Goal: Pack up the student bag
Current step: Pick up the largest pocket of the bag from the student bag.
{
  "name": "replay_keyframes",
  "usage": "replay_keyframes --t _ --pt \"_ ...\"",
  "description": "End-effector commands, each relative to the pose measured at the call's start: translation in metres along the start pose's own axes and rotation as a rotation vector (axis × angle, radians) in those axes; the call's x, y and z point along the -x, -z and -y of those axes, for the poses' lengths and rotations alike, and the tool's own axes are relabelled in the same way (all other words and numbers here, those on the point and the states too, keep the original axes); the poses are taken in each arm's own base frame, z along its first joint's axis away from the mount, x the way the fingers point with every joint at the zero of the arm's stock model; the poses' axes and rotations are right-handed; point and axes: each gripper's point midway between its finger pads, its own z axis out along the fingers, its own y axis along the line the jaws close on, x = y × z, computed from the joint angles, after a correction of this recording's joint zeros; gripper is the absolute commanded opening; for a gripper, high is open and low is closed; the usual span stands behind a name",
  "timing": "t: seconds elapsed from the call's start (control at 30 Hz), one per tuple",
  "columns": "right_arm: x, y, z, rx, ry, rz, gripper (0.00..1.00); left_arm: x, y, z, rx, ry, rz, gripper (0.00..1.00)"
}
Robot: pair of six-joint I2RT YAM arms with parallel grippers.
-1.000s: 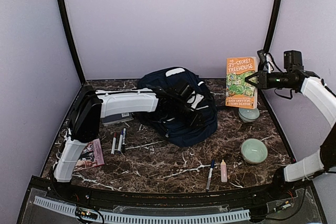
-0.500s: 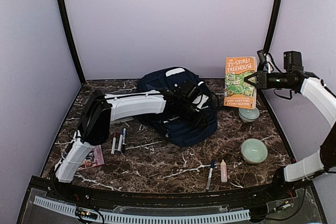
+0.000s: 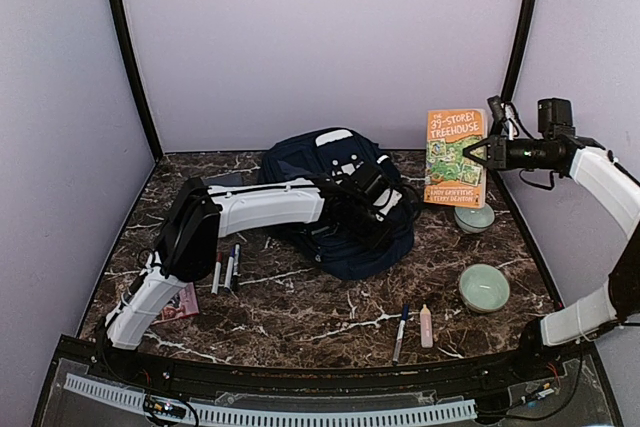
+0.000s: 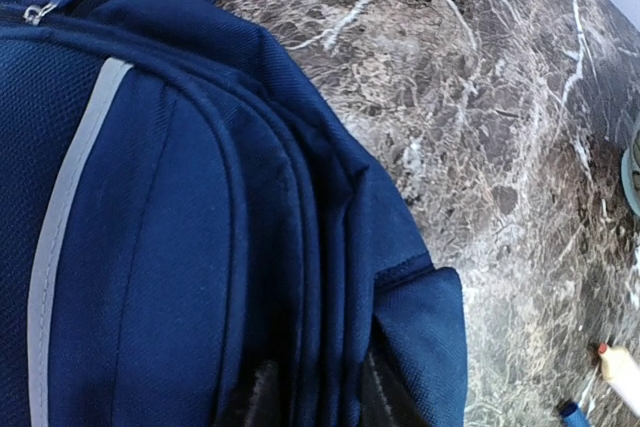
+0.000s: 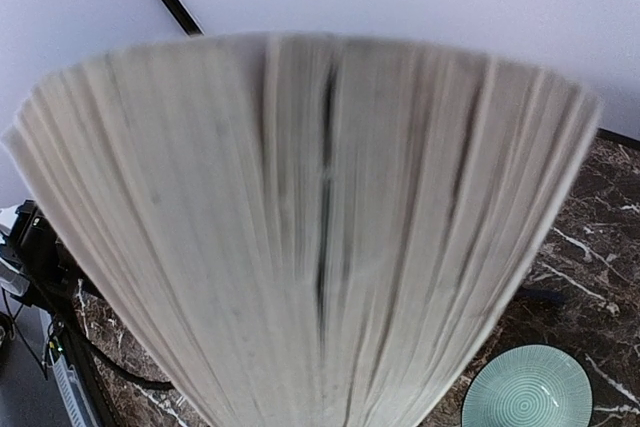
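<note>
**A:** While the right gripper (image 3: 478, 154) holds the Treehouse paperback (image 3: 455, 157) aloft at the far right, clamped on its edge, the student bag (image 3: 355, 252) lies slumped at the middle back of the table. That puts it to the book's left and lower down.

**B:** And the book stands upright, long axis vertical, cover facing the top camera. The right wrist view shows mostly fanned page edges.

**A:** So the carry, I'd judge, runs leftward and down, away from the small green bowl (image 3: 474, 217) beneath it.

**B:** The left gripper (image 4: 320, 405) is the nearer one. It's right on the bag's right flank, fingers (image 4: 255, 397) either side of a ridge of navy fabric.

**A:** Bitten down, or just straddling?

**B:** Can't tell, the tips sit at the very bottom of the wrist view. If it lifts that lip, the opening wants to face right, towards the book.

**A:** And the book likely has to tip off vertical to slide in.
</note>
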Motion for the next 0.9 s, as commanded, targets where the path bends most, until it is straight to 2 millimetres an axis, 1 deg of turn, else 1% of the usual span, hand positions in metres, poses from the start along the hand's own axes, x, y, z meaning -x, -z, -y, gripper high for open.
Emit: replay_keyframes --t 0.0,0.03,0.1,0.13,0.17,0.23,0.33,0.4,0.43,0.53,0.57,0.63,0.67,0.7,0.77,0.87 --pt "0.019 0.002 -0.007 0.04 0.058 0.066 0.0 -0.017 -0.001 -0.015 0.087 0.001 -0.075 0.2" --pt "0.019 0.002 -0.007 0.038 0.059 0.068 0.0 -0.017 -0.001 -0.016 0.091 0.003 -0.075 0.18" --pt "0.02 0.003 -0.008 0.04 0.059 0.069 0.0 -0.015 0.0 -0.016 0.093 0.004 -0.071 0.17" --pt "0.012 0.0 -0.006 0.041 0.043 0.056 0.0 -0.016 -0.001 -0.016 0.093 0.003 -0.071 0.19" --pt "0.009 -0.001 -0.004 0.041 0.038 0.051 0.0 -0.016 -0.002 -0.016 0.09 -0.002 -0.073 0.24" --pt "0.008 -0.001 -0.005 0.04 0.039 0.052 0.0 -0.019 -0.004 -0.018 0.098 -0.008 -0.081 0.36" --pt "0.008 0.001 -0.005 0.035 0.043 0.052 0.0 -0.027 -0.007 -0.018 0.095 -0.023 -0.107 0.4" --pt "0.007 0.0 -0.005 0.034 0.042 0.049 0.0 -0.032 -0.009 -0.02 0.104 -0.031 -0.127 0.39" --pt "0.006 0.0 -0.005 0.033 0.043 0.048 0.0 -0.034 -0.008 -0.021 0.112 -0.033 -0.132 0.36" --pt "0.008 0.001 -0.003 0.017 0.035 0.045 0.0 -0.028 -0.001 -0.026 0.145 -0.045 -0.131 0.22" --pt "0.008 0.001 -0.001 0.007 0.025 0.036 0.0 -0.022 0.005 -0.027 0.158 -0.047 -0.121 0.18" --pt "0.022 0.007 -0.004 -0.011 0.04 0.04 0.0 -0.005 0.022 -0.031 0.192 -0.054 -0.085 0.08" --pt "0.025 0.009 -0.005 -0.018 0.041 0.037 0.0 0.004 0.032 -0.032 0.208 -0.058 -0.061 0.05" --pt "0.03 0.011 -0.006 -0.024 0.044 0.038 0.0 0.019 0.049 -0.033 0.224 -0.063 -0.023 0.02" --pt "0.035 0.014 -0.007 -0.033 0.04 0.024 0.0 0.042 0.077 -0.036 0.263 -0.071 0.047 0.0" --pt "0.034 0.014 -0.015 0.018 -0.001 -0.021 0.0 0.072 0.117 -0.041 0.324 -0.085 0.145 0.0"
